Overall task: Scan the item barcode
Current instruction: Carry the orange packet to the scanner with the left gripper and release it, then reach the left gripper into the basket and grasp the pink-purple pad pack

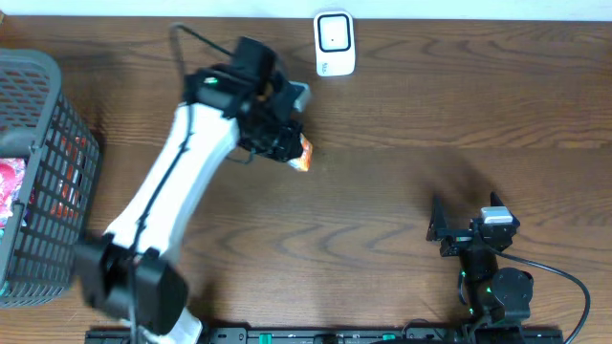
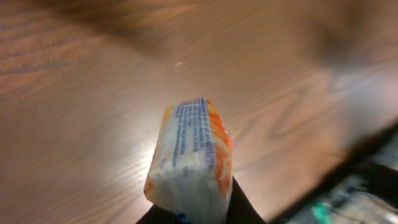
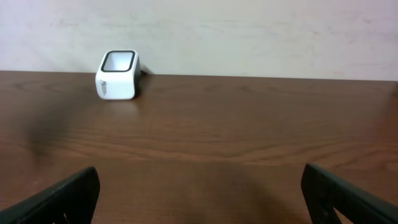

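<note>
Orange-and-white packet (image 2: 193, 155) was clamped in left gripper (image 1: 287, 145), near but short of barcode scanner (image 1: 335, 43) | right gripper (image 3: 202, 186) gaped wide, empty | pickup looked done; presenting barcode to scanner remained

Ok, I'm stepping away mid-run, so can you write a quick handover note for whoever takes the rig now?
Left gripper: shut on the packet, held above the table, short of the scanner.
Right gripper: open, empty, parked at the near edge.
Done: packet picked up.
Left: present its barcode to the scanner.
Basket at the left holds more items.
</note>
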Motion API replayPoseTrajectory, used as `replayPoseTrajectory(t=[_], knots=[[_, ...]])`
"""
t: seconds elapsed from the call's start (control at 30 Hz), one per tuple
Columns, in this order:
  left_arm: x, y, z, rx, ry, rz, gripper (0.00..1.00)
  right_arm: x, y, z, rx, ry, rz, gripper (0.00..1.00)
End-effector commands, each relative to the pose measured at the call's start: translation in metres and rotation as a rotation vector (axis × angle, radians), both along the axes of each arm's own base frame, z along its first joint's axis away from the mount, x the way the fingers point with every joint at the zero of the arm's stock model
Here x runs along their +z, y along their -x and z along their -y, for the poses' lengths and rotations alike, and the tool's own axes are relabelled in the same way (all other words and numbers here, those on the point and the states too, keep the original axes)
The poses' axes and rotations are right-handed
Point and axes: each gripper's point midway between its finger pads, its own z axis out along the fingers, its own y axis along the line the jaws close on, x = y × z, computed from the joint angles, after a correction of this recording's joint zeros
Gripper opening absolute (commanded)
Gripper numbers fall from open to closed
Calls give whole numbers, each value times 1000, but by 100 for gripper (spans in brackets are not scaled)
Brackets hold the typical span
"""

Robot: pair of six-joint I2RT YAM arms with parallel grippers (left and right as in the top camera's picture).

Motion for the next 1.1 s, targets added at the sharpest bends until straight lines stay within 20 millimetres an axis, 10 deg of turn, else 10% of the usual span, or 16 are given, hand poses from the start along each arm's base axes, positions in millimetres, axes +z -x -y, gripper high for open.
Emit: replayPoseTrajectory(t=[0.0, 0.2, 0.3, 0.7, 0.93, 1.07], knots=[[-33, -16, -18, 95, -233, 28, 8, -1, 0, -2, 7, -12, -3, 99], [-59, -38, -12, 233, -330, 72, 15, -1, 0, -2, 7, -12, -3, 99], [-65, -42, 1, 266, -307, 75, 40, -1, 0, -2, 7, -12, -3, 99], [-62, -41, 32, 259, -260, 116, 55, -1, 0, -2, 7, -12, -3, 99], [25, -59, 11, 348, -140, 266, 56, -1, 0, -2, 6, -12, -3, 99], [105, -67, -43, 471, -64, 437, 65, -1, 0, -2, 7, -12, -3, 99]])
